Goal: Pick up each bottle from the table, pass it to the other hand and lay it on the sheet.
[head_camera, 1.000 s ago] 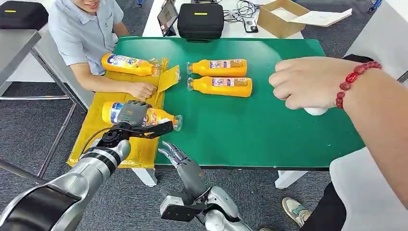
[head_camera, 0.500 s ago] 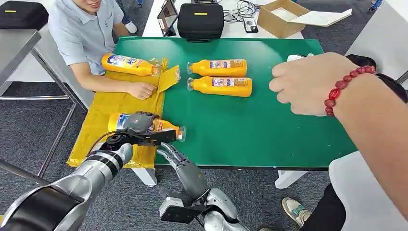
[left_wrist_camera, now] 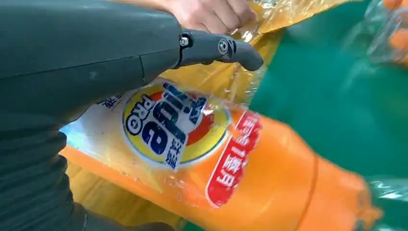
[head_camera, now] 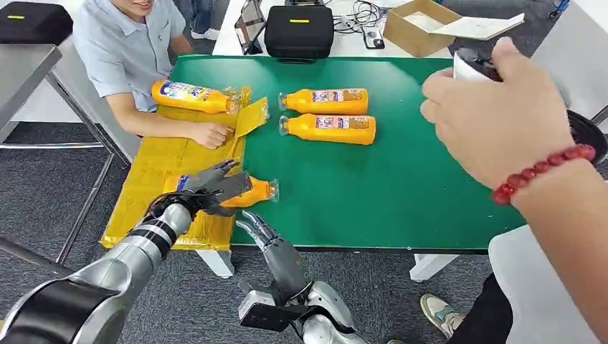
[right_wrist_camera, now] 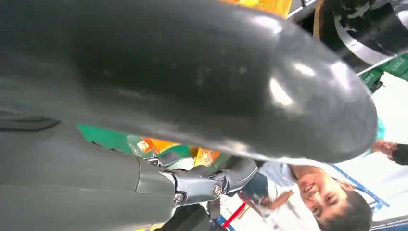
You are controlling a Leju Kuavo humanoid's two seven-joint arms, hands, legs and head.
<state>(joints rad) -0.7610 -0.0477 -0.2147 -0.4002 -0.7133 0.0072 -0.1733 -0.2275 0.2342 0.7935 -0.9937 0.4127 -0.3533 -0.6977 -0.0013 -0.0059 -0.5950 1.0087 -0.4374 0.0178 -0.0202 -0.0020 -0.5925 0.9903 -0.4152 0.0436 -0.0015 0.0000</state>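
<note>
1. The yellow sheet (head_camera: 154, 168) lies over the left end of the green surface (head_camera: 373, 186), hanging past its near edge. A seated person's hand (head_camera: 211, 134) rests on the sheet's middle.
2. 1 bottle (head_camera: 192, 96) lies on its side at the far end of the sheet, cap toward the surface's middle.
3. The left robot hand (head_camera: 215, 188) rests on top of a second bottle (head_camera: 254, 192) at the near end of the sheet; its fingers are spread loosely over the bottle. In the left wrist view a finger (left_wrist_camera: 219, 48) stands clear above the label (left_wrist_camera: 173, 125), so no closed grip shows.
4. That bottle lies on its side, its body on the sheet, its cap end past the sheet's right edge onto the green.
5. The right robot hand (head_camera: 262, 233) hovers at the surface's near edge, just right of the sheet, fingers apart and holding nothing.
6. 2 more bottles (head_camera: 326, 100) (head_camera: 330, 129) lie side by side right of the sheet, at the surface's middle.
7. Further right, another person's hand (head_camera: 502, 115) with a red bead bracelet (head_camera: 541, 172) holds a white object (head_camera: 473, 64) above the surface.
</note>
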